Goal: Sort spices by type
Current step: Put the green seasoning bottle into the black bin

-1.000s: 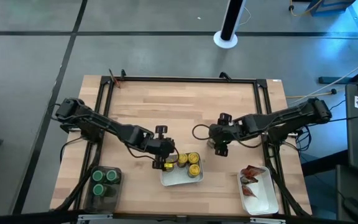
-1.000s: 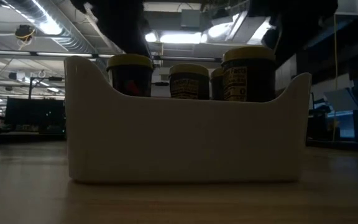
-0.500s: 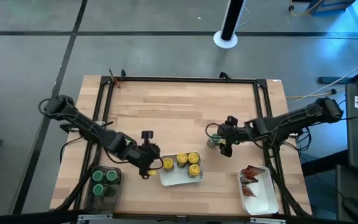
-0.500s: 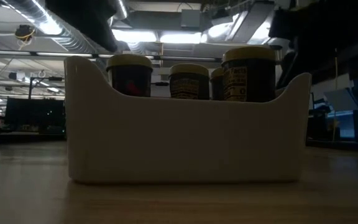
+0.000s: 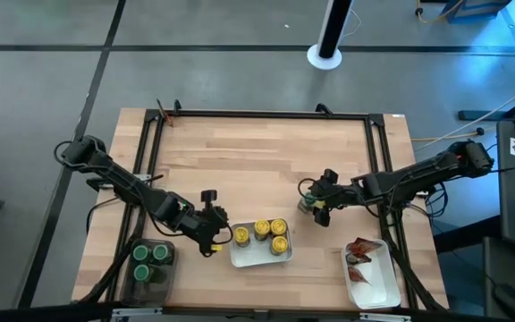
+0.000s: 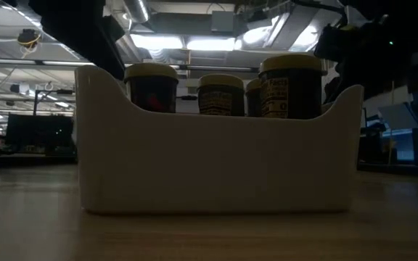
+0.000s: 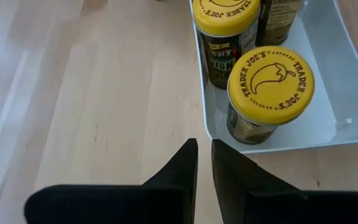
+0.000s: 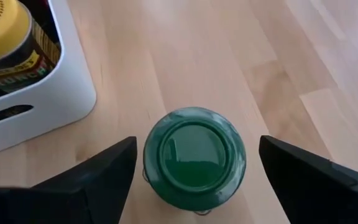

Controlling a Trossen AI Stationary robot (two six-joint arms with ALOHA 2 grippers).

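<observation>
Jaws spread wide, my right tool (image 5: 316, 204) is hovering over a green-capped jar (image 8: 194, 157) standing on the desk (image 5: 240, 152), fingers either side, not touching. My left tool (image 7: 204, 163), fingers together and empty, is sitting at nine o'clock of the white tray (image 5: 259, 258) holding yellow-capped jars (image 5: 260, 230).
</observation>
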